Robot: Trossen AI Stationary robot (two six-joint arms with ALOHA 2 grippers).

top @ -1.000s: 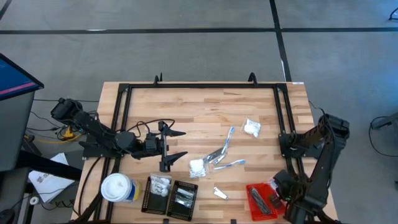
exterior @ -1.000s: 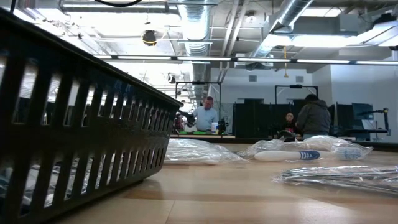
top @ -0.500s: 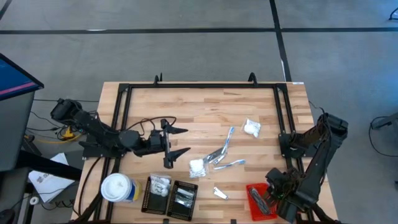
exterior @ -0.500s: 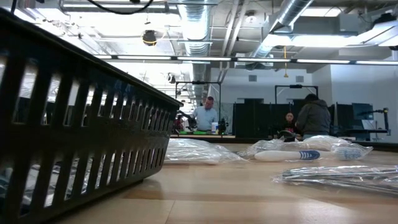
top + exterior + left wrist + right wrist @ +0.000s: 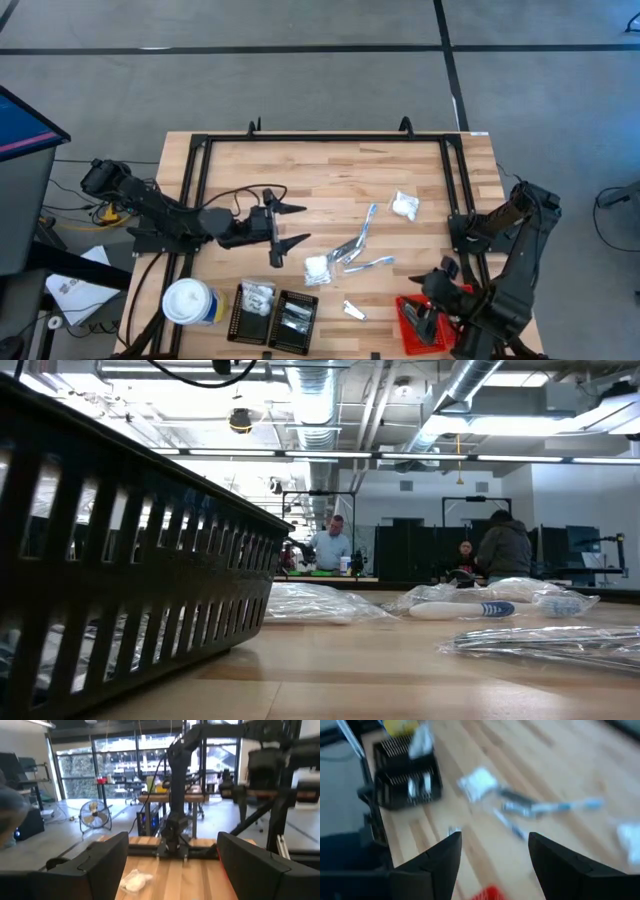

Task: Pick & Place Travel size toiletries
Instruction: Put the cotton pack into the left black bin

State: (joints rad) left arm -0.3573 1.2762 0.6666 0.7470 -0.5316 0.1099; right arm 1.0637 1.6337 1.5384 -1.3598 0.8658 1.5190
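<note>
- Toiletries, travel size, are spread over the middle of the wooden table [image 5: 330, 170]: a white puffy packet [image 5: 405, 206] is placed toward the right rail, a second white packet [image 5: 317, 268] nearer the front, and thin wrapped sticks [image 5: 357, 243] are laid between the two.
- One small silvery sachet [image 5: 354, 311] is set alone near the front edge.
- Two black ribbed trays [image 5: 277, 312] at the front edge are stocked with packets; a red tray [image 5: 410, 322] at the front right holds dark bars.
- A white-topped canister [image 5: 188, 301] is stood just left of the black trays.
- Left claw [image 5: 290, 226] is held wide, empty, left of the sticks.
- Right claw [image 5: 432, 296] is parted, empty, above the red tray.
</note>
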